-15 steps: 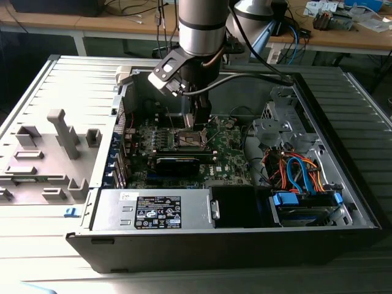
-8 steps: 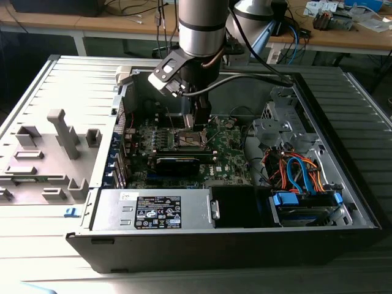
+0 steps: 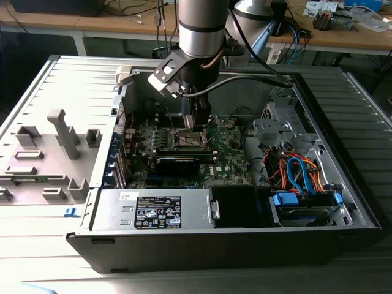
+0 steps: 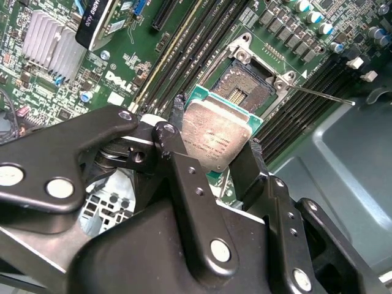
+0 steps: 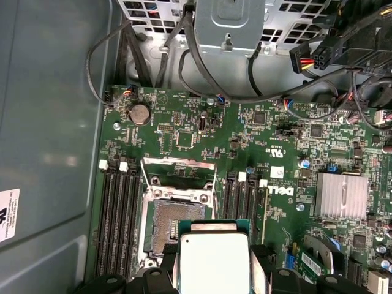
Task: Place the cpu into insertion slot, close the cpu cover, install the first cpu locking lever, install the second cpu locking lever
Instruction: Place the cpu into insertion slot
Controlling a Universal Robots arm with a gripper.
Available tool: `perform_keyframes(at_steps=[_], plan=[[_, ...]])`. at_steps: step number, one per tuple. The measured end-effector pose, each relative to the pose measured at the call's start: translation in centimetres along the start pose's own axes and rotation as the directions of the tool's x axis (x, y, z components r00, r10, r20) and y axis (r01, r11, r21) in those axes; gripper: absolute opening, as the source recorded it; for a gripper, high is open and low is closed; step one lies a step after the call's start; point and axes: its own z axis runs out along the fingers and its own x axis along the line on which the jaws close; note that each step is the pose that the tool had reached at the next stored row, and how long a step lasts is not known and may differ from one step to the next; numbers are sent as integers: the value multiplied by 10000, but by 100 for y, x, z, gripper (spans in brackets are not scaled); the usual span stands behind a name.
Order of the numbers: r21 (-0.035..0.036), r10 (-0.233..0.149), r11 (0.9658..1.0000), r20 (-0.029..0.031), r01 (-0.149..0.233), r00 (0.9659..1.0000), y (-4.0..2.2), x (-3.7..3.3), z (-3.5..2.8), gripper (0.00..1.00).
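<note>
Holding the cpu (image 4: 217,144) by the insertion slot (image 4: 245,86).
The gripper (image 4: 214,130) pinches its edges; level, square alignment seems key.

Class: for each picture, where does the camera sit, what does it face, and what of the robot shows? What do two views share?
Exterior view: off the arm, high outside the open computer case, looking down into it; the arm and claw show.
Second wrist view: on the wrist, looking along the black fingers at the chip they grip, over the socket.
First wrist view: on the wrist, facing the green board; fingers flank the chip.
Shared: both wrist views show chip and socket.
</note>
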Motion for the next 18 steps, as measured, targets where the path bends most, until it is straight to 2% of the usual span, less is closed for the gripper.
perform_keyframes(at_steps=[18], plan=[[0, 90, 10000, 5, -90, 10000, -1, 0, 42, 55]])
